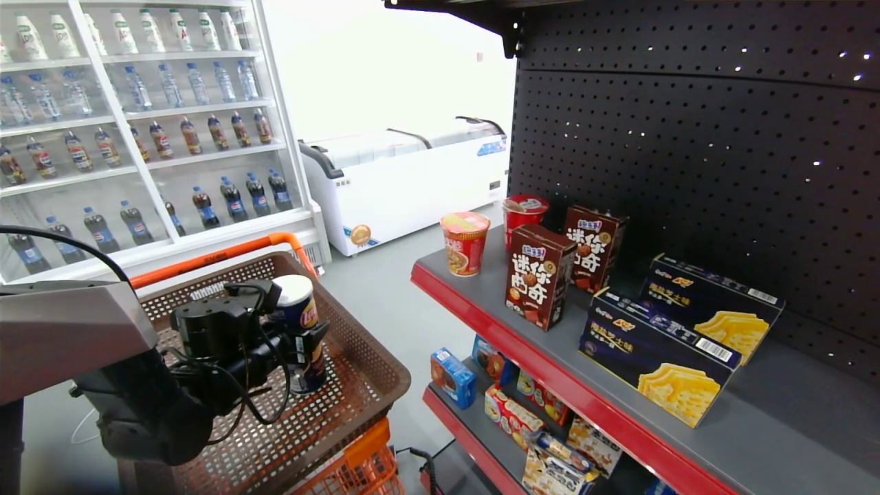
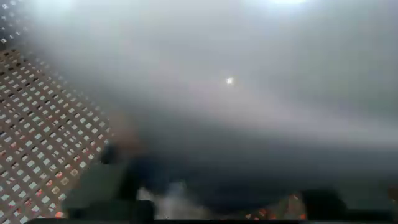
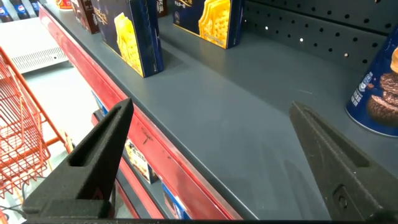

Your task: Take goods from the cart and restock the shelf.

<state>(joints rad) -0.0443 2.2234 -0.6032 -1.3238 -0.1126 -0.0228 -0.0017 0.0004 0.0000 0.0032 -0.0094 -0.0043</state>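
Chip can (image 1: 298, 311) in cart basket (image 1: 364, 364) — being grasped by left claw (image 1: 307, 342)
Can upright in the brown mesh basket at the left, left claw closing around its middle; right claw (image 3: 211, 112) released, holding nothing — fingers spread over a bare stretch of the grey shelf (image 3: 236, 130) at the right, near the blue biscuit boxes (image 3: 134, 37).
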